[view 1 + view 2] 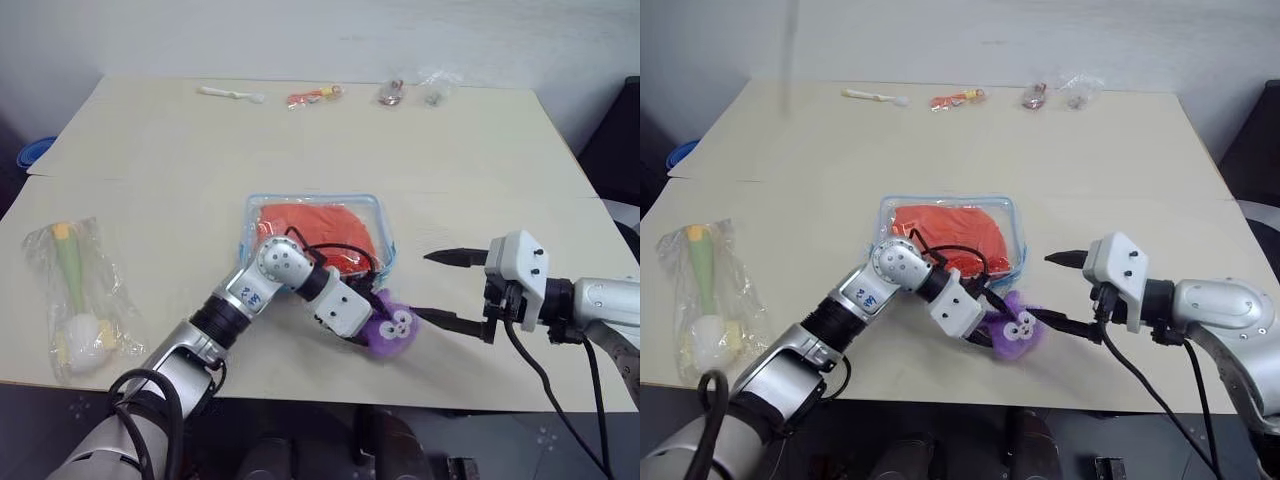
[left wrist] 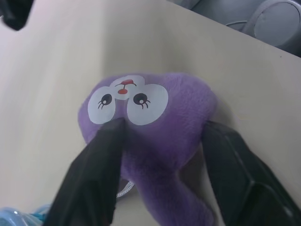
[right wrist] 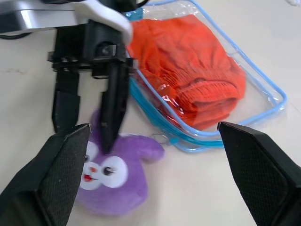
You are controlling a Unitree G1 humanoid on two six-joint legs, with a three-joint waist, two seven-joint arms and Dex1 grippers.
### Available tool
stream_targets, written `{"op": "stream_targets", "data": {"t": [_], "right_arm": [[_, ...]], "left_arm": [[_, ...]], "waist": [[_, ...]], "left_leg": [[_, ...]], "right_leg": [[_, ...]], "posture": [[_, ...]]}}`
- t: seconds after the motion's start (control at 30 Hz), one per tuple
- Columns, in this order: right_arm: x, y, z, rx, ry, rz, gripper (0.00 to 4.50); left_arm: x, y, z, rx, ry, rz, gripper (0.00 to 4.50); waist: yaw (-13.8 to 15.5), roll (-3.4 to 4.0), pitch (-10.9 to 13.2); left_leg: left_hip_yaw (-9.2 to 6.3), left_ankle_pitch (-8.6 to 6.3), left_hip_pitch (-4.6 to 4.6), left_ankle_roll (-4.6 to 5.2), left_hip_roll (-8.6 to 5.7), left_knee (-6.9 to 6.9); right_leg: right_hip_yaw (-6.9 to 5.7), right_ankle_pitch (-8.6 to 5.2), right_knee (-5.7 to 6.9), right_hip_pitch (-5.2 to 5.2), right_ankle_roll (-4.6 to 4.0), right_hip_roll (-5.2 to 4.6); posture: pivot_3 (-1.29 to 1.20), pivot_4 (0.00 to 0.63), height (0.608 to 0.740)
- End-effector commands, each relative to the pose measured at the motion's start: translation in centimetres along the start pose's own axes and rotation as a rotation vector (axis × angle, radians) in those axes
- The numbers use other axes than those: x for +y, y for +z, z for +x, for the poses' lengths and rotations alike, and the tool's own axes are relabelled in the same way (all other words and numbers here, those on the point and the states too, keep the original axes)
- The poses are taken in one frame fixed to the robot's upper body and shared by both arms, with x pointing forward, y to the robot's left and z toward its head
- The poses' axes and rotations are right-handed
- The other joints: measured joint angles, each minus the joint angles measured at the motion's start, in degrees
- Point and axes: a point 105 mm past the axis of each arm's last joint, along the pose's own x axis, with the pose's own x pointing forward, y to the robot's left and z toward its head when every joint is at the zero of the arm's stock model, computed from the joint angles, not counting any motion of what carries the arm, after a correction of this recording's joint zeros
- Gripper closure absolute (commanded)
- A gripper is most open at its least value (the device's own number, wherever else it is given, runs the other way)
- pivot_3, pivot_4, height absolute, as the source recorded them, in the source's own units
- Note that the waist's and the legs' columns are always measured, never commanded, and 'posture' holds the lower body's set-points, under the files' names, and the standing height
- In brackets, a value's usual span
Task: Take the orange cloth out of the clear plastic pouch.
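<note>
Left claw (image 3: 89,110) straddles the purple bunny (image 2: 150,136), fingers not yet pinching, apparently to anchor the pouch (image 1: 380,215) holding the cloth (image 1: 315,225) mid-tabletop (image 1: 150,160), while the right claw (image 1: 445,290) hangs spread beside it.

A transparent rectangular plastic zip pouch with light blue trim (image 1: 316,236) lies flat near the middle of a pale tabletop. Inside it sits a soft, bright orange cloth (image 3: 188,70), bunched and wrinkled, with a gathered seam along one edge, filling most of the pouch. The cloth remains fully enclosed behind the clear, glossy film, and the pouch's blue edging curves around its corners.
</note>
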Motion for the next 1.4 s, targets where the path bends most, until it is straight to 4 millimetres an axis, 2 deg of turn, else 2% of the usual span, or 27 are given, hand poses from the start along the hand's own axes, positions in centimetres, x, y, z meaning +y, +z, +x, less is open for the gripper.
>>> {"op": "stream_targets", "data": {"t": [0.03, 0.17, 0.4, 0.5, 0.6, 0.83, 1.0, 1.2, 1.4], "right_arm": [[-0.7, 0.2, 0.6, -0.016, -0.007, -0.055, 0.00], [-2.2, -0.2, 2.0, -0.016, -0.039, -0.104, 0.00], [-2.7, -1.5, 5.1, 0.011, 0.021, -0.207, 0.00], [-3.1, -2.3, 5.7, 0.038, 0.029, -0.255, 0.00], [-3.6, -2.1, 6.1, 0.016, 0.028, -0.247, 0.61], [-3.7, -2.5, 7.3, 0.024, 0.054, -0.290, 3.16], [-3.6, -3.2, 7.7, 0.048, 0.067, -0.349, 3.16], [-4.0, -2.2, 7.8, 0.011, 0.038, -0.441, 3.16], [-4.2, -2.3, 8.4, 0.017, 0.024, -0.534, 3.16]], "left_arm": [[-0.3, 1.1, -1.5, -0.018, 0.023, 0.024, 3.20], [-1.0, 1.3, -2.9, -0.006, 0.039, -0.013, 4.46], [-1.6, 1.2, -4.5, 0.039, 0.080, -0.057, 4.49], [-1.5, 1.1, -4.7, 0.048, 0.100, -0.066, 4.49], [-1.5, 1.1, -4.7, 0.052, 0.112, -0.072, 4.50], [-1.3, 1.2, -4.7, 0.054, 0.125, -0.075, 4.50], [-1.1, 1.4, -4.7, 0.052, 0.131, -0.077, 4.50], [-1.2, 1.4, -4.7, 0.054, 0.129, -0.081, 4.50], [-1.4, 1.4, -4.6, 0.051, 0.126, -0.085, 4.50]], "waist": [[-0.1, 0.00, 0.0], [-0.3, 0.01, 0.0], [0.0, 0.03, 0.0], [-0.1, 0.03, 0.0], [-0.2, 0.03, 0.0], [-0.3, 0.04, 0.0], [-0.3, 0.04, 0.0], [-0.3, 0.04, 0.0], [-0.3, 0.04, 0.0]], "left_leg": [[0.00, 0.00, 0.01, 0.00, 0.00, 0.01], [0.01, 0.00, 0.06, 0.00, 0.01, 0.01], [-0.10, 0.00, 0.07, 0.00, 0.00, 0.11], [-0.11, 0.00, 0.06, 0.00, -0.03, 0.12], [-0.12, 0.00, 0.05, 0.00, -0.01, 0.12], [-0.10, 0.00, 0.06, 0.00, 0.02, 0.12], [-0.11, 0.00, 0.06, 0.00, 0.01, 0.12], [-0.11, 0.00, 0.06, 0.00, 0.02, 0.12], [-0.11, 0.00, 0.06, 0.00, 0.02, 0.12]], "right_leg": [[0.00, 0.00, 0.00, 0.00, 0.00, 0.00], [0.01, 0.00, 0.02, -0.01, 0.00, 0.00], [-0.08, 0.00, 0.00, -0.05, 0.00, -0.02], [-0.08, 0.00, -0.01, -0.05, 0.00, -0.02], [-0.11, 0.00, -0.01, -0.04, 0.00, -0.01], [-0.11, 0.00, 0.00, -0.05, 0.00, 0.00], [-0.12, 0.00, 0.00, -0.05, 0.00, -0.01], [-0.13, 0.00, 0.00, -0.04, 0.00, -0.01], [-0.13, 0.00, 0.00, -0.05, 0.00, -0.01]], "posture": [[0.00, 0.150, 0.740], [0.00, 0.150, 0.740], [0.00, 0.150, 0.740], [0.00, 0.150, 0.740], [0.00, 0.150, 0.740], [0.00, 0.150, 0.740], [0.00, 0.150, 0.740], [0.00, 0.150, 0.740], [0.00, 0.150, 0.740]]}}
